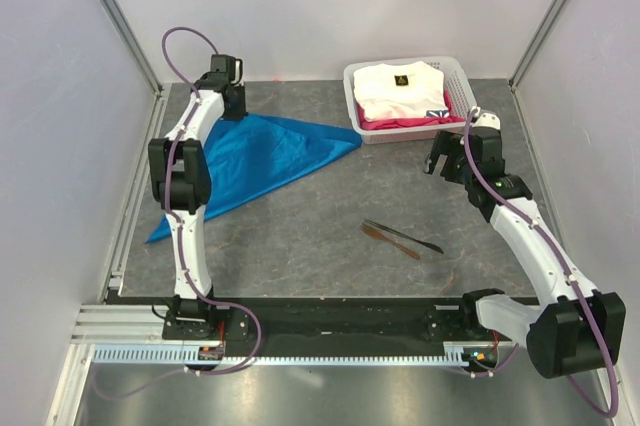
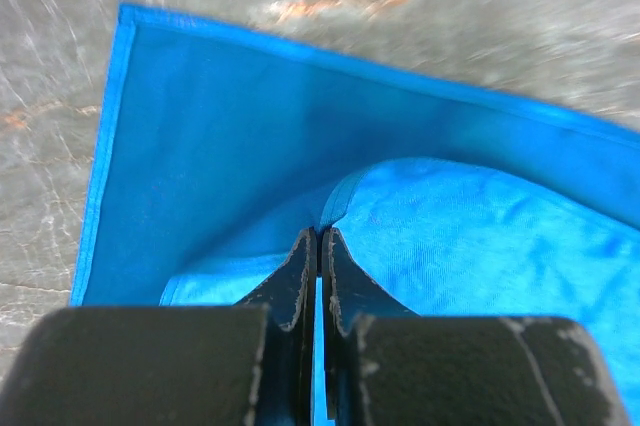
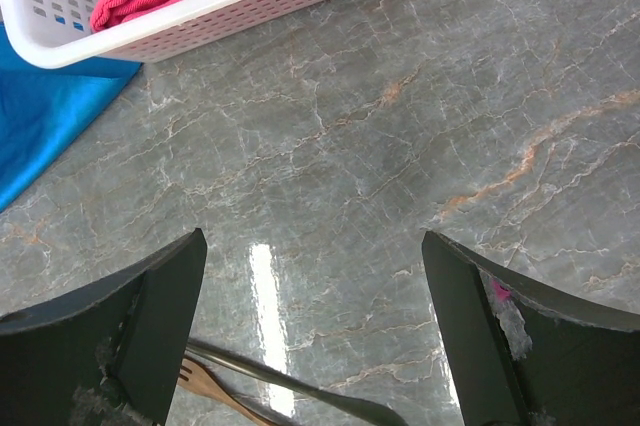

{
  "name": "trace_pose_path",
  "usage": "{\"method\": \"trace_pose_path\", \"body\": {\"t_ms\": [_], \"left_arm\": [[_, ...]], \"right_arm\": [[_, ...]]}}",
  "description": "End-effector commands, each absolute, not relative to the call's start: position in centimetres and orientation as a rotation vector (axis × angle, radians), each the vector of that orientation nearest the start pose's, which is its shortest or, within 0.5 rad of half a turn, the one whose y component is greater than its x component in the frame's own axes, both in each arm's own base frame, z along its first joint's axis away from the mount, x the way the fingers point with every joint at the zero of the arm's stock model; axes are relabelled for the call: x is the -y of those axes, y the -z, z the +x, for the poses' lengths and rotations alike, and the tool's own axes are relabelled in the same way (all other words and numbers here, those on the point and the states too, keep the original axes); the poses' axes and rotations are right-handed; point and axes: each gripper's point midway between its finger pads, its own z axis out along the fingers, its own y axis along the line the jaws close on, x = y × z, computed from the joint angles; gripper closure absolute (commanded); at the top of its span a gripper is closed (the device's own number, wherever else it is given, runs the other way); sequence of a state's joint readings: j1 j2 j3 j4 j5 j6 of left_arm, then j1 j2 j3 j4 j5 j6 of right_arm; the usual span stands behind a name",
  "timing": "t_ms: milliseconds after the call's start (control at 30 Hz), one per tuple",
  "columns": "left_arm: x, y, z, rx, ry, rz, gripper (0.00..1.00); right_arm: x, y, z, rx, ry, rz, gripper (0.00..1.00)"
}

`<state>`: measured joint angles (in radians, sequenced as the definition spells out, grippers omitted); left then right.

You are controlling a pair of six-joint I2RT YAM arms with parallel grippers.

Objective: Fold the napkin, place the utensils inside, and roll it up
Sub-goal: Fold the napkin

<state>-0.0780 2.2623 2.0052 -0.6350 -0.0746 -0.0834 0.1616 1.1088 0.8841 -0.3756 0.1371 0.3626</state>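
Left gripper [image 2: 318, 241] is pinching a fold of the blue napkin [image 2: 480, 236], while the right gripper [image 3: 312, 246] is hanging wide open near the utensils [image 1: 402, 237].

In the overhead view, the upper left of the napkin [image 1: 270, 151] is covered by the left arm [image 1: 185, 171], and the utensils [image 1: 400, 234] are small but can be told apart. In the right wrist view, the utensils are cropped by the bottom edge and partly hidden behind a finger [image 3: 110, 346] of the right gripper [image 3: 312, 246]; the basket [image 3: 260, 1] is cut off at the top edge.
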Motion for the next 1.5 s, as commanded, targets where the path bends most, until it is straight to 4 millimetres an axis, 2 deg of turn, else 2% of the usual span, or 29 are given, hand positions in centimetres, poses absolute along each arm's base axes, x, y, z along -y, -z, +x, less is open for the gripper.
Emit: {"method": "trace_pose_path", "body": {"t_ms": [0,200,300,333,367,667,733,1067,1467], "left_arm": [[1.9,-9.6,57.3,-2.458,-0.018,-0.014,0.98],[-0.2,-9.5,58.0,-2.447,-0.025,-0.049,0.98],[-0.2,-9.6,58.5,-2.437,-0.018,-0.045,0.98],[-1.8,-9.7,58.6,-2.433,-0.027,-0.077,0.98],[-2.2,-9.9,58.8,-2.427,-0.027,-0.083,0.98],[-3.7,-9.4,60.1,-2.412,-0.032,-0.076,0.98],[-3.3,-8.9,60.3,-2.418,0.010,-0.065,0.98],[-4.2,-7.7,61.1,-2.421,0.003,-0.044,0.98],[-5.0,-7.0,61.6,-2.419,-0.002,-0.056,0.98]], "right_arm": [[-4.4,-19.8,34.7,-2.104,-0.138,0.292,0.02],[-4.2,-19.6,34.9,-2.110,-0.128,0.296,0.02],[-4.4,-19.5,35.0,-2.118,-0.128,0.290,0.02],[-4.4,-19.4,35.0,-2.119,-0.130,0.291,0.02],[-4.4,-19.3,35.0,-2.122,-0.130,0.291,0.02],[-4.4,-19.0,35.0,-2.129,-0.130,0.296,0.02],[-4.4,-18.9,35.0,-2.134,-0.131,0.296,0.02],[-4.5,-18.5,35.2,-2.146,-0.126,0.294,0.02],[-4.4,-17.7,35.6,-2.167,-0.113,0.292,0.02]]}}
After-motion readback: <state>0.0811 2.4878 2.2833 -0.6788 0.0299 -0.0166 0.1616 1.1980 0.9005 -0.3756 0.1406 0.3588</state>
